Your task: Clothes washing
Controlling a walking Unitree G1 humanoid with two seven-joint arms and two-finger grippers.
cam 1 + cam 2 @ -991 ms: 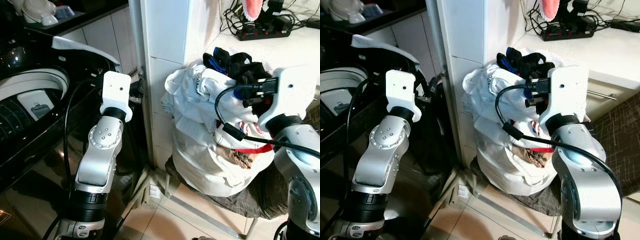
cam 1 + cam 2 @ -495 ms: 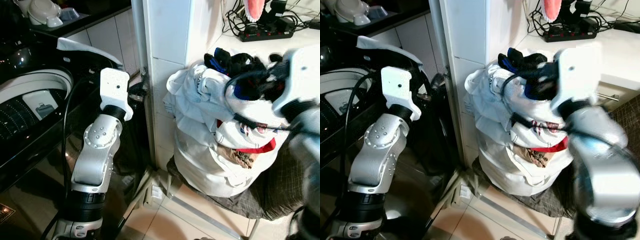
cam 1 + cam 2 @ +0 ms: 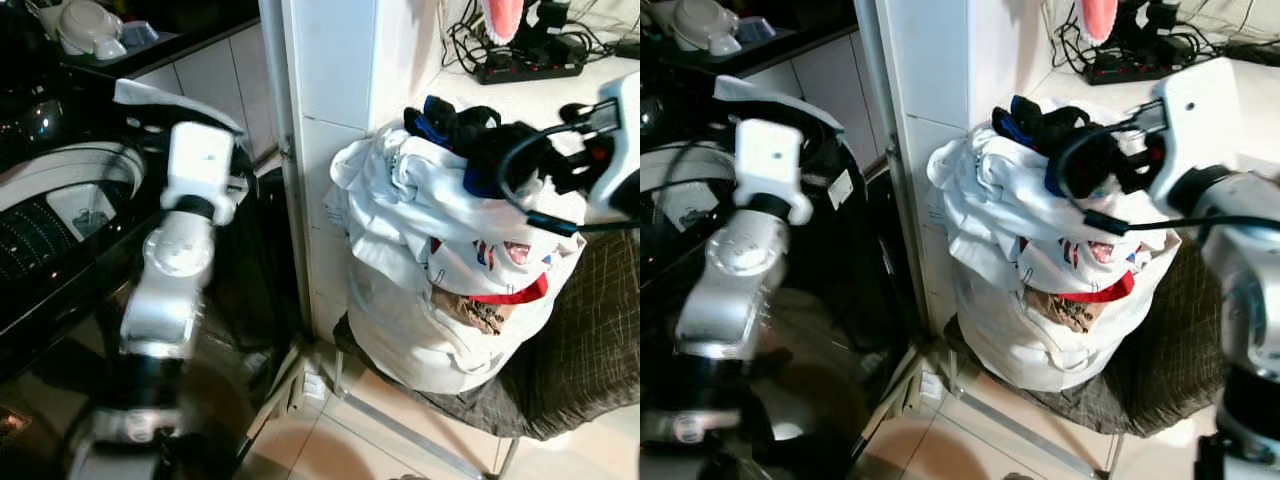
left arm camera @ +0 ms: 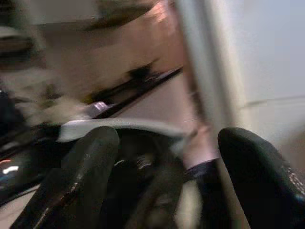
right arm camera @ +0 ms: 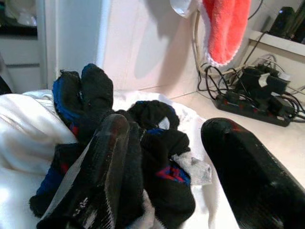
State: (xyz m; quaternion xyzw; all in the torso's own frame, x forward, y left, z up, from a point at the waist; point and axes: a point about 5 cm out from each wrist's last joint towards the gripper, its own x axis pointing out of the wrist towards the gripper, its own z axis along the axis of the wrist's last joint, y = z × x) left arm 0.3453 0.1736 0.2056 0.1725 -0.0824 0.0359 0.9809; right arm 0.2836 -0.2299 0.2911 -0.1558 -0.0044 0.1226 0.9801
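Observation:
A heap of white laundry [image 3: 400,270] sits bundled on a low seat beside a tiled pillar. Dark socks [image 3: 452,122] lie on top of the heap. My right gripper [image 5: 167,167] is open just over those socks [image 5: 159,143], its fingers on either side of them and not closed. Its white wrist [image 3: 620,140] hangs at the right edge of the eye views. The washing machine [image 3: 60,200] stands at the left with its top open. My left gripper [image 4: 167,181] is open in front of the machine's dark body, holding nothing; that arm [image 3: 180,250] is blurred.
A white cloth [image 3: 160,95] lies over the washer's back corner. The tiled pillar [image 3: 330,120] separates washer and laundry. A power strip [image 3: 530,65] with cables and a hanging red-pink cloth [image 3: 503,18] are on the counter behind. A dark checked cover [image 3: 590,340] drapes the seat.
My left arm has swung left toward the washer and is blurred. My right arm has moved up and to the right, its wrist now at the picture's edge above the socks.

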